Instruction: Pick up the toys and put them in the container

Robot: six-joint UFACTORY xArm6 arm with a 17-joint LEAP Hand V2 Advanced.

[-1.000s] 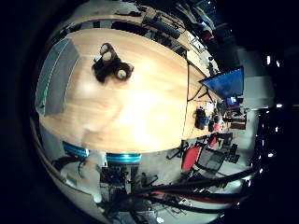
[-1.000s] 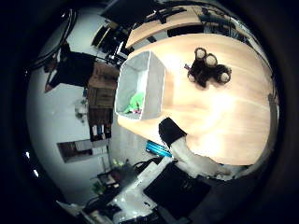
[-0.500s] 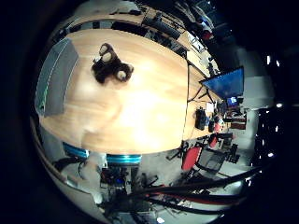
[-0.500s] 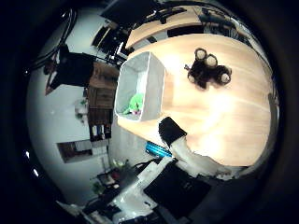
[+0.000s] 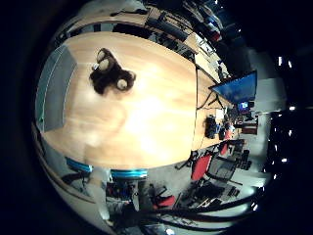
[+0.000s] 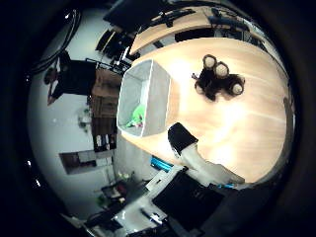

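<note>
1. The hand (image 6: 197, 160) shows only as one white finger with a black tip, reaching in over the table; it touches nothing, and whether the hand is open or closed cannot be told from this much.
2. The hand hangs well above the table (image 5: 156, 112), a long wooden top that fills the middle of both palm views.
3. A dark brown plush toy (image 6: 217, 79) lies on the bare wood, with pale round patches on its paws and muzzle. It rests alone, clear of the hand.
4. The container (image 6: 143, 98) is a grey rectangular bin with upright walls, standing at one end of the table near the edge.
5. The plush toy is near the container but apart from it, with a strip of bare wood between them.
6. Inside the container a small bright green toy (image 6: 136, 117) lies against the near end, partly hidden by the wall.
7. In the little-finger view the container shows as a grey slab along the table's edge, with the plush toy just beside it.
8. Beyond the table stand a blue screen (image 5: 237, 88) and red chairs (image 5: 200, 166) on the floor.
</note>
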